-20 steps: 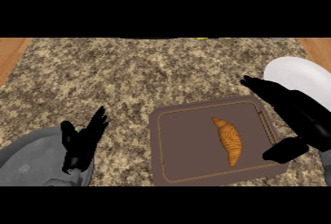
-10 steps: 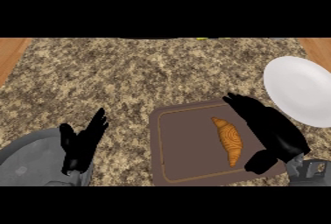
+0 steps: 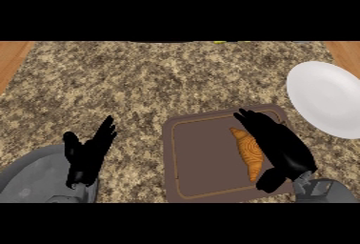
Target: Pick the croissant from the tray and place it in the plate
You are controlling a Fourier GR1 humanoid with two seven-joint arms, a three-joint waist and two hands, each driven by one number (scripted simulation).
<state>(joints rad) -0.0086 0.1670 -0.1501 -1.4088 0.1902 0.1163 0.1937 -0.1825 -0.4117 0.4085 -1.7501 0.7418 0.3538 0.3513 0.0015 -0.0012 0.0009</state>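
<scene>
Presently, head view, one entry per item.

Croissant [image 3: 247,151]: lies lengthwise in the tray [image 3: 204,162], toward its right side, not yet lifted. Its right flank is hidden under the right hand.

Right hand [image 3: 281,147]: over the croissant's right side and the tray's right edge, fingers stretched out toward the tray's far edge, thumb low near the near right corner. Fingers straight, nothing gripped; whether they touch the croissant cannot be told.

Left hand [image 3: 88,155]: at the counter's [image 3: 141,81] near left, fingers up and relaxed, resting, holding nothing.

Plate [image 3: 327,97]: white, at the counter's right edge, just beyond the tray's far right corner, nothing on it.

Risks, as judged: the hand sits to one side of the croissant, so closing may catch only its edge and let it pivot or slide along the tray; fingers may also snag the raised rim.

Obstructions: the route to the plate crosses only the tray's rim; nothing else stands between.
</scene>
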